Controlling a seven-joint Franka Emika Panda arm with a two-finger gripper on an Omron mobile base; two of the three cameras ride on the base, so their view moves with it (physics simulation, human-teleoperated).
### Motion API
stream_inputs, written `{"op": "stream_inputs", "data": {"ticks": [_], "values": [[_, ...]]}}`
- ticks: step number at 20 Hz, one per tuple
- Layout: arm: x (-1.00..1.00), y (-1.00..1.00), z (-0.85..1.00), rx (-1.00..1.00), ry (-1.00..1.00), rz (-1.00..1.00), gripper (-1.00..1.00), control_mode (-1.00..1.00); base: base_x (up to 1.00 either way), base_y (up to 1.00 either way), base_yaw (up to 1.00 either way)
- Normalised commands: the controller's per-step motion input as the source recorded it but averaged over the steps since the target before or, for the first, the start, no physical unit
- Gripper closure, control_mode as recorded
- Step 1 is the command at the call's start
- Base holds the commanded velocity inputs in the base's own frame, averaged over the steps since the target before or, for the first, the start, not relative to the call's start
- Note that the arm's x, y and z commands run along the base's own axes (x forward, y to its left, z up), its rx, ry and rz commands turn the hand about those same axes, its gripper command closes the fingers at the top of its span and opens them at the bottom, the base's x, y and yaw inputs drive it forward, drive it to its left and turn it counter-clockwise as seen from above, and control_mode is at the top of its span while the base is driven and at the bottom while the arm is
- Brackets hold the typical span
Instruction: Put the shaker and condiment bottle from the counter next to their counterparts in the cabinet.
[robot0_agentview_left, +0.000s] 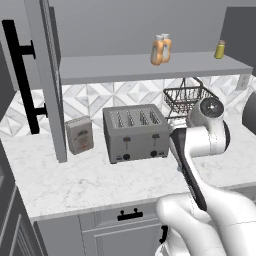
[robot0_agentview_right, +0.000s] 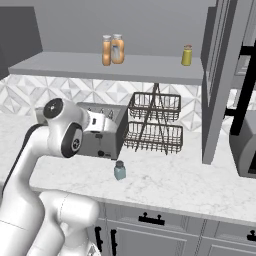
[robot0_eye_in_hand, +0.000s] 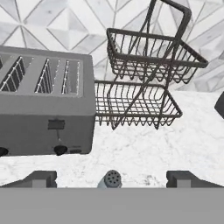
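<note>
Shaker (robot0_agentview_right: 119, 170) on counter (robot0_agentview_right: 165, 182) in right view; claw (robot0_eye_in_hand: 112, 178) spread wide, still above and away from it.

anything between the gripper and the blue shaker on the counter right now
Nothing visible. In the hand view the shaker appears between the two open fingertips of the gripper, with bare counter around it. The toaster and wire basket rack stand farther back, beyond the shaker.

Shaker (robot0_agentview_right: 119, 171): pale teal, grey cap. Two condiment bottles (robot0_agentview_right: 112, 49): orange, white caps. Second shaker (robot0_agentview_right: 186, 55): yellow-olive. Worktop (robot0_agentview_right: 170, 182): white marble, grey veins. Toaster (robot0_agentview_left: 135, 132): grey. Wire rack (robot0_agentview_right: 153, 122): black.
</note>
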Motion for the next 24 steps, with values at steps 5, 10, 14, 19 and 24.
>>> {"op": "stream_inputs", "data": {"ticks": [5,10,14,19,24], "values": [[-0.03,-0.14,-0.34,0.17,0.10,-0.03,-1.00,-1.00,0.00,0.00,0.00],[-0.05,-0.16,-0.70,0.16,0.06,0.00,-1.00,-1.00,0.00,0.00,0.00],[-0.12,0.00,-0.77,0.04,0.00,0.00,-1.00,-1.00,0.00,0.00,0.00],[-0.09,0.00,-0.74,0.01,0.00,0.00,-1.00,-1.00,0.00,0.00,0.00],[0.00,0.00,-0.48,-0.02,0.00,0.00,-1.00,-1.00,0.00,0.00,0.00]]}}
